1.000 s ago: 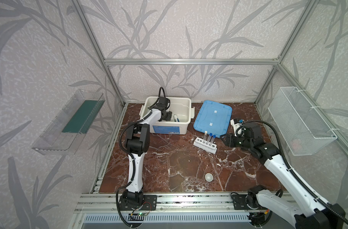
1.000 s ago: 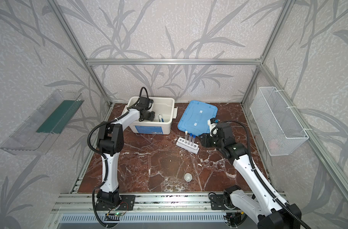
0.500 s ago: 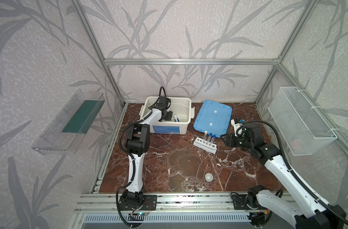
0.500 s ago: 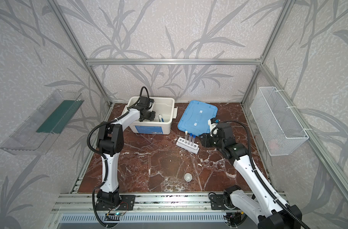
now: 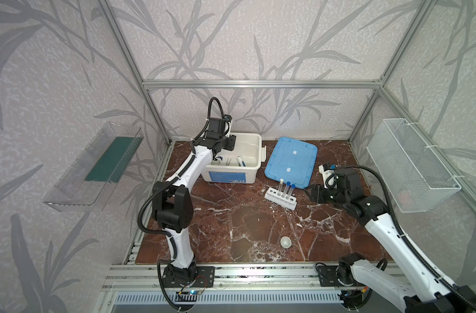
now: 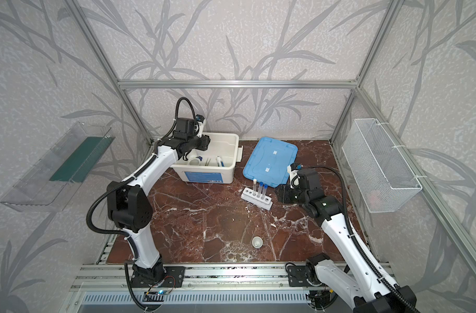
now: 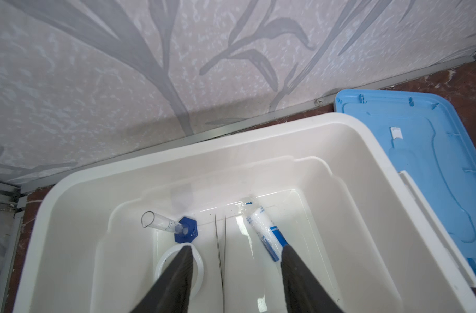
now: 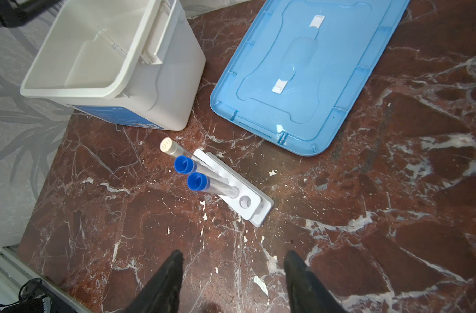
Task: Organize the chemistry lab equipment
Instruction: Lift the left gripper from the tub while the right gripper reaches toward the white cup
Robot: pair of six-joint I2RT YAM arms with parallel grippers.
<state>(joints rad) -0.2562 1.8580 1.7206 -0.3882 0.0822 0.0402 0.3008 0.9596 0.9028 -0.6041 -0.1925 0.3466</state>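
The left jaws hang released above the white bin (image 7: 340,151), gripping nothing. Right under one jaw sits a white cup (image 7: 177,267). Between the jaws, on the bin floor, lie the metal tweezers (image 7: 220,244). The tip of the other jaw overlaps a labelled bottle (image 7: 261,230) lying on its side. Just beyond the cup is the clear cylinder (image 7: 163,225) with its blue base; upright or tipped, I cannot tell.

The right jaws are also released and empty, over the desk (image 8: 394,189). Ahead of them stands the rack (image 8: 249,202) holding three capped tubes (image 8: 197,181), two blue and one white. Farther ahead are the bin and the blue lid (image 8: 299,67), flat on the desk. A second cup (image 5: 285,242) stands on the desk, well apart from both sets of jaws.
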